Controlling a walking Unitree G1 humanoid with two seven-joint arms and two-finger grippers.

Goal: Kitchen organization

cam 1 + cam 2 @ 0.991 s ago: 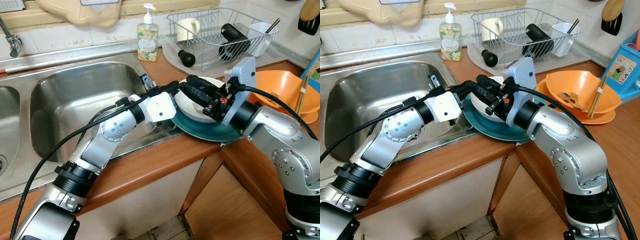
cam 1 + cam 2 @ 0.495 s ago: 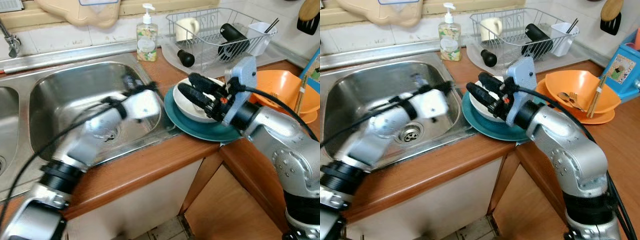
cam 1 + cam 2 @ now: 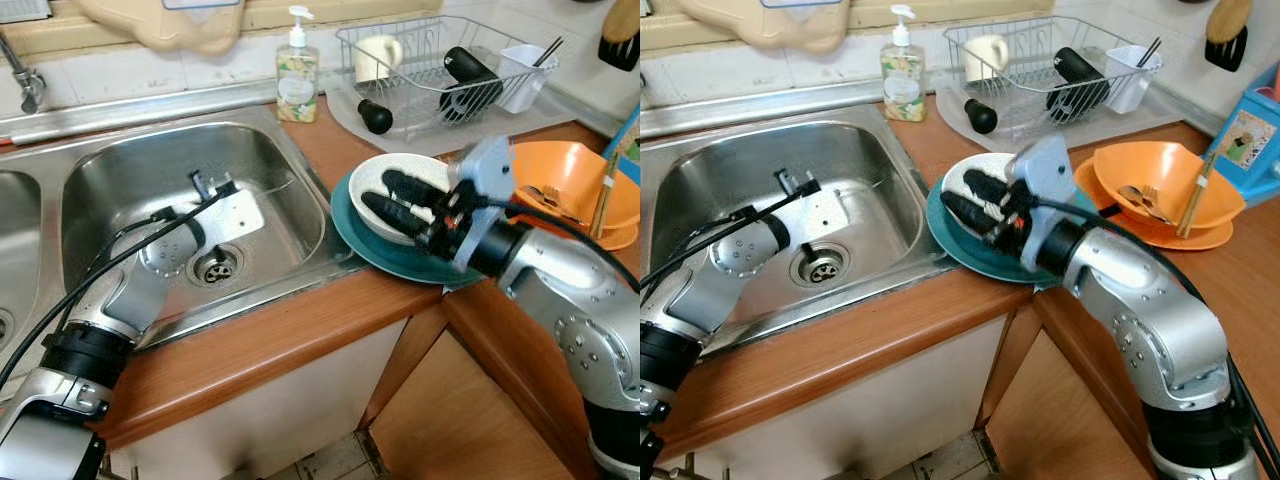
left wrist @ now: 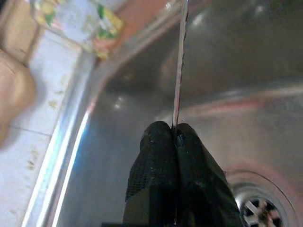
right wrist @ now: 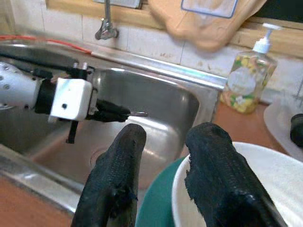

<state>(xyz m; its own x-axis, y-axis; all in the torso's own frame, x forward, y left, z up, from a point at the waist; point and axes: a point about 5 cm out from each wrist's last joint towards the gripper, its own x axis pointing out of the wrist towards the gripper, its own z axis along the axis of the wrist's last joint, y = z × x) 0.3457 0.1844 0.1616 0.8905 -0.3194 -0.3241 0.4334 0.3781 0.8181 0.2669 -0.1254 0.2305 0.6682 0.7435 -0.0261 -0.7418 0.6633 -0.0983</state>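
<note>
A white bowl (image 3: pixel 415 168) rests on a teal plate (image 3: pixel 385 262) on the wooden counter, right beside the sink (image 3: pixel 120 160). My right gripper (image 3: pixel 378 192) is open at the bowl's near rim: one finger reaches into the bowl, the other lies outside over the plate. Over the sink basin, my left gripper (image 4: pixel 173 128) is shut on a thin metal utensil (image 4: pixel 179 71) that sticks out beyond its fingertips; its kind is unclear. The same gripper (image 3: pixel 222 188) hangs above the drain (image 3: pixel 215 265).
A soap bottle (image 3: pixel 296 75) stands behind the sink. The wire dish rack (image 3: pixel 440 70) holds a mug and black items. An orange bowl (image 3: pixel 565 170) with cutlery and chopsticks sits to the right. A tap (image 3: pixel 25 85) is at the far left.
My left gripper has drawn back from the bowl, leftward over the sink, with the utensil in it. The right gripper has stayed at the bowl and sunk slightly.
</note>
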